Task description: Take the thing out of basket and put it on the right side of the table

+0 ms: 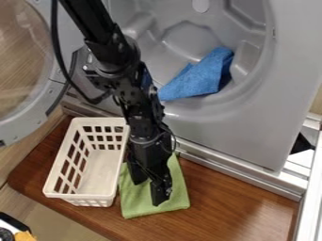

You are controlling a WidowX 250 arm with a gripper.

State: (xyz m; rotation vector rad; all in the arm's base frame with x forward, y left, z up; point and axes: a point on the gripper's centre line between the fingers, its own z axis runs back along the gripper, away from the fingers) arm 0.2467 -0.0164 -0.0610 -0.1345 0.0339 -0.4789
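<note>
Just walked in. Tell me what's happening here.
A robot arm has its gripper down at a green cloth, jaws apart. The cloth lies on the wooden table, outside the white basket and right beside it. I can't tell whether the jaws touch it. Behind, a blue cloth hangs in the washer's opening.

From above and in front of the wooden desk [232,207], the single fixed camera looks down at a slant, facing the laundry machine's open drum [189,40]. It sits close, so the view's edges crop the machine and the desk's near side.
</note>
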